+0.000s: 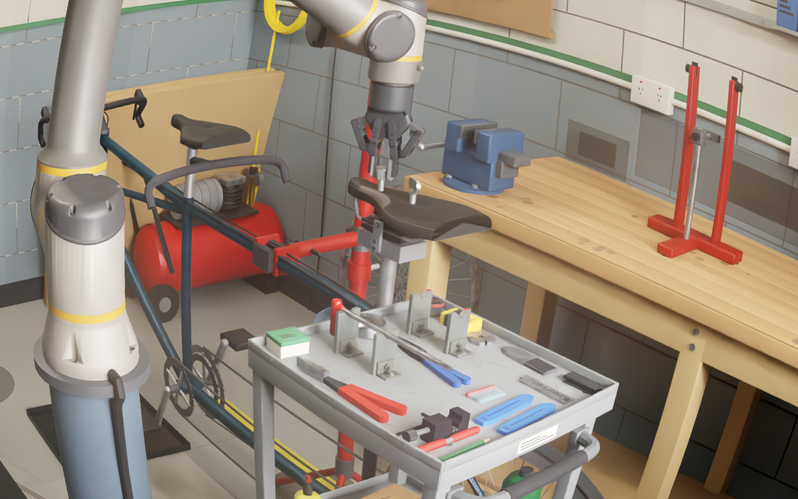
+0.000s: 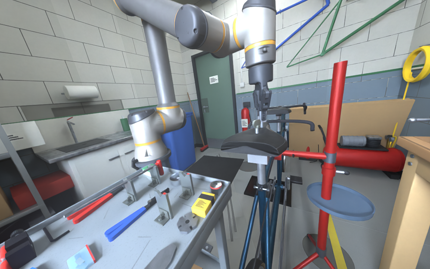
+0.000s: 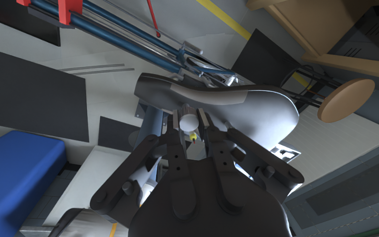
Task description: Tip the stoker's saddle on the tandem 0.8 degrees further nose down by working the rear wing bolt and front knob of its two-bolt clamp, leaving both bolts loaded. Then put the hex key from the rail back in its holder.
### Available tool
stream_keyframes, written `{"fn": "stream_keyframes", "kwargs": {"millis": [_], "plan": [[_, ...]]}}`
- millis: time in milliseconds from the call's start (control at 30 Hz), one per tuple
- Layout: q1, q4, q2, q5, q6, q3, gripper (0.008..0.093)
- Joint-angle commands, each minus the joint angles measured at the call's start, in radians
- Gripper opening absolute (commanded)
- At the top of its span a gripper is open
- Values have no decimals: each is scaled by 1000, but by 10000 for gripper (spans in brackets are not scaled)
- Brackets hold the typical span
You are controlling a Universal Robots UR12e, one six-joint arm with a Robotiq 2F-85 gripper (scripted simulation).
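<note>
The front knob [image 3: 188, 119] [image 1: 381, 172], a small grey knurled cylinder, stands up through the nose of the stoker's saddle, and I have my gripper [image 3: 189, 121] [image 1: 382, 169] [image 2: 261, 112] closed around it from straight above. The black stoker's saddle [image 1: 416, 212] [image 2: 255, 143] [image 3: 226, 101] sits on its grey clamp and seatpost beside the workbench. The rear wing bolt [image 1: 414, 192] [image 2: 256, 125] rises through the saddle just behind the knob. The hex key on the rail is not visible to me.
The wooden workbench [image 1: 644, 248] with a blue vise [image 1: 481, 155] stands right of the saddle. A tool cart [image 1: 427, 372] sits below it. The red repair stand [image 2: 330, 150] clamps the tandem's blue frame [image 1: 216, 229], and the captain's saddle [image 1: 208, 131] lies further left.
</note>
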Motion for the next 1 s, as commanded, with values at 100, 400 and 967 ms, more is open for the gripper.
{"fn": "stream_keyframes", "kwargs": {"millis": [100, 400, 967], "plan": [[0, -1, 0, 0, 52, -1, 80], [0, -1, 0, 0, 127, -1, 80], [0, -1, 0, 0, 154, -1, 80]]}}
